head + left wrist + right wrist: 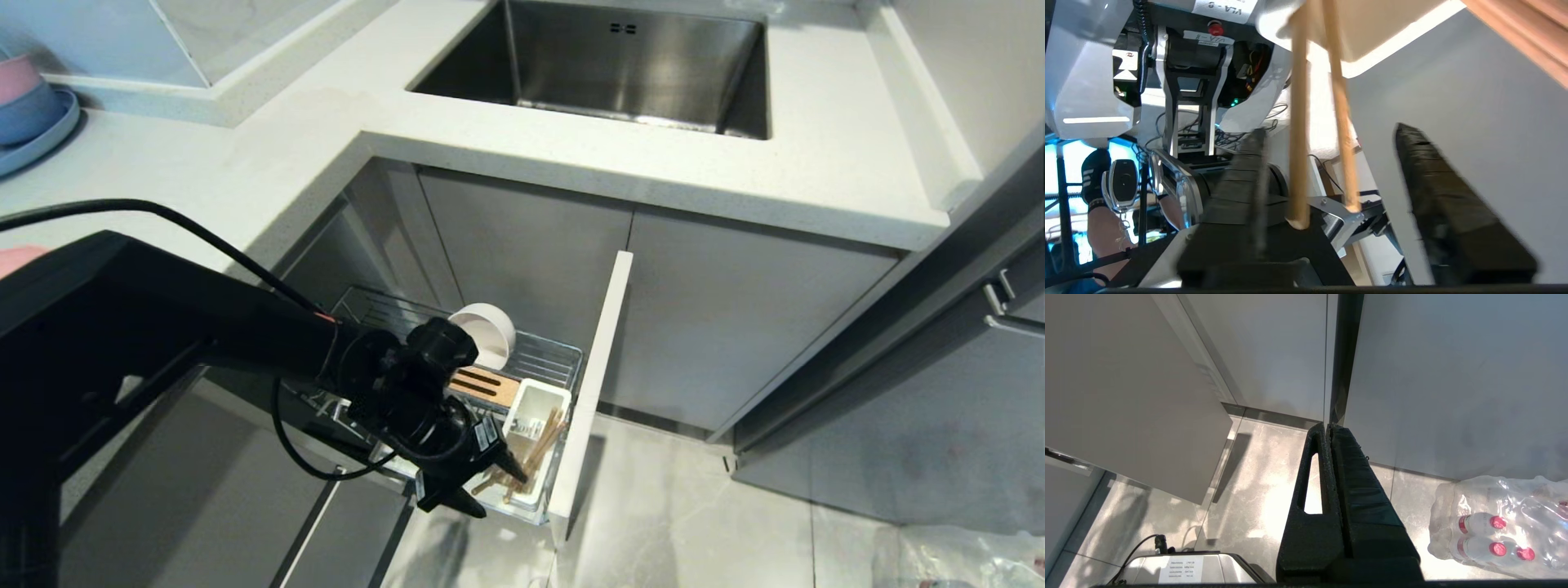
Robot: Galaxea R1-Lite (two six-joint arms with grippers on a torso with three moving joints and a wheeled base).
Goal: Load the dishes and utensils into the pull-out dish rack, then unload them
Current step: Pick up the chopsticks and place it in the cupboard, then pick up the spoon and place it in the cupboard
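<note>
- The wooden chopsticks (pixel 535 457) stand tilted inside the white utensil cup (pixel 535 408), at the front corner of the pull-out dish rack (pixel 563 359), just behind its pale front panel (pixel 600 367).
- In the left wrist view the two chopsticks (pixel 1298 122) run between the claw's dark fingers (pixel 1437 192), which stand apart, with a gap on each side of the sticks.
- The left claw (pixel 490 482) hovers at about 8 o'clock from the cup, on a black arm reaching in from the left.
- A cream-white bowl (pixel 486 331) rests on its side in the wire basket, at 11 o'clock from the cup, beside the slotted wood strip (pixel 482 384).
- The steel sink (pixel 604 65) sits in the white worktop (pixel 816 155) above the rack.
- The right claw (pixel 1329 430) hangs over the grey floor (pixel 1249 490), fingers pressed together, near a pack of bottles (pixel 1498 526).
</note>
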